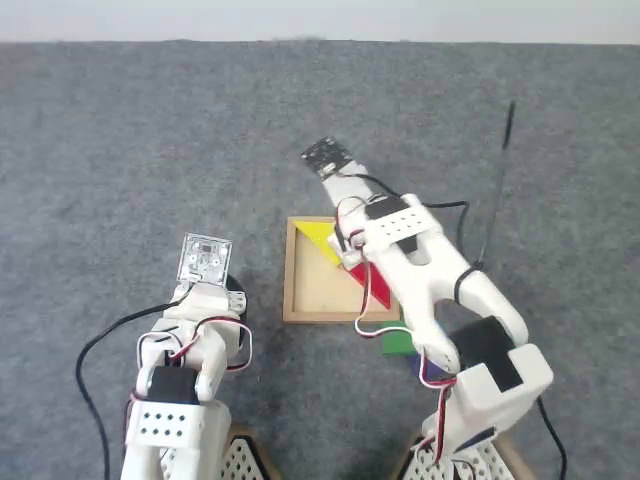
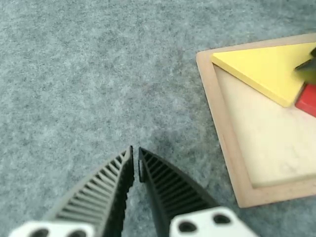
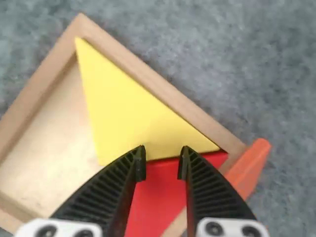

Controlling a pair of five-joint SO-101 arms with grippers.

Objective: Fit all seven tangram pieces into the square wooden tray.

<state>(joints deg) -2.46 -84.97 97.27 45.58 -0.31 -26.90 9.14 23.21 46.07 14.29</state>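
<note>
The wooden tray [image 1: 289, 270] holds a yellow triangle [image 1: 318, 238] touching a red piece [image 3: 159, 195]; a green piece [image 1: 398, 342] lies outside.

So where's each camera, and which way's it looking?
High view: above, looking down on mat, tray, left arm and right arm.
Left wrist view: on left arm, looking down past shut left gripper at mat.
Right wrist view: on right arm, looking down past open right gripper at yellow triangle.
Shared: all three show tray and yellow triangle.

The surface [image 1: 150, 120] is mottled grey and the wooden tray [image 1: 290, 270] pale tan. In the tray lie a yellow triangle [image 3: 123, 113] and a red triangle [image 3: 160, 197]; an orange piece [image 3: 249, 160] and a green piece [image 1: 398, 341] are outside it. The left gripper [image 2: 136, 149] and right gripper [image 3: 162, 150] have black, ribbed fingers [image 2: 163, 182].
</note>
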